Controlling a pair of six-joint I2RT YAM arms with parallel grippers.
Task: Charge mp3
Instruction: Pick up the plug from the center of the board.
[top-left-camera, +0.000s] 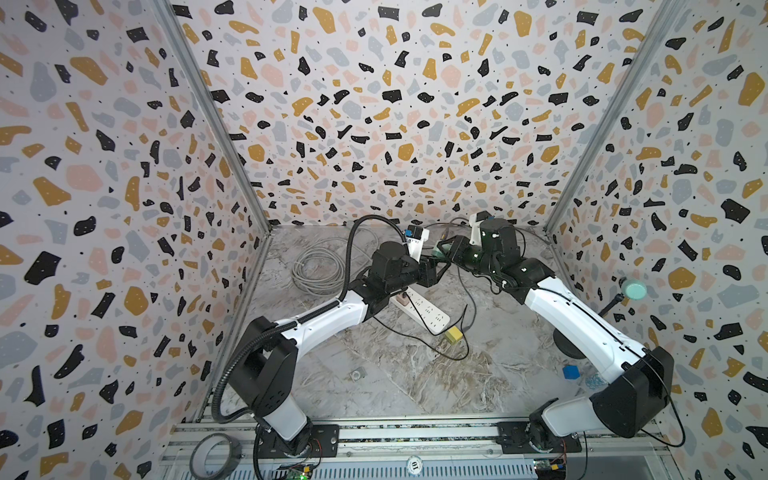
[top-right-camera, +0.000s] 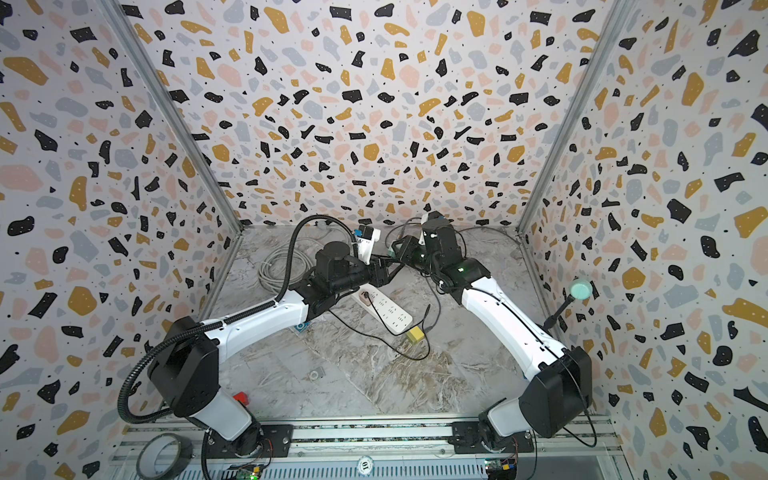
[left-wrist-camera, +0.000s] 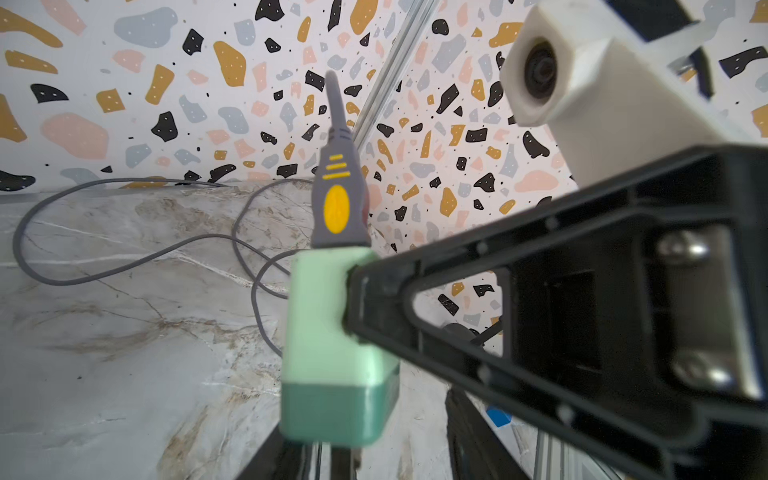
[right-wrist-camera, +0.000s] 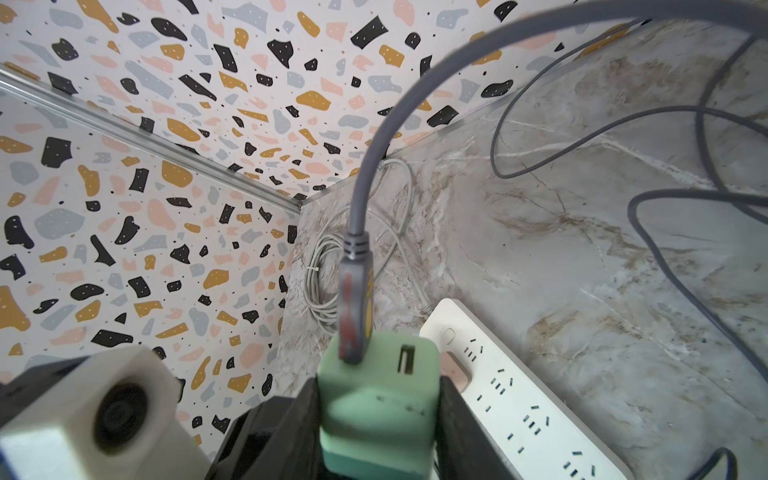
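Note:
My right gripper (right-wrist-camera: 378, 415) is shut on a green charger block (right-wrist-camera: 376, 399), held above the back of the table; it also shows in both top views (top-left-camera: 438, 249) (top-right-camera: 392, 250). A grey USB plug with a yellow oval (left-wrist-camera: 337, 199) sits in one of the block's ports, its cord trailing over the table. My left gripper (left-wrist-camera: 374, 465) stands open round the block's darker lower end (left-wrist-camera: 332, 411), with a gap on one side. A small yellow box (top-left-camera: 453, 334), possibly the mp3, lies by the white power strip (top-left-camera: 424, 311).
A pink adapter (top-left-camera: 402, 298) with a black cord is plugged into the strip. A coiled grey cord (top-left-camera: 320, 268) lies at the back left. A blue cube (top-left-camera: 570, 371) and a green-headed stand (top-left-camera: 633, 289) are on the right. A tape roll (top-left-camera: 214, 455) rests on the front rail.

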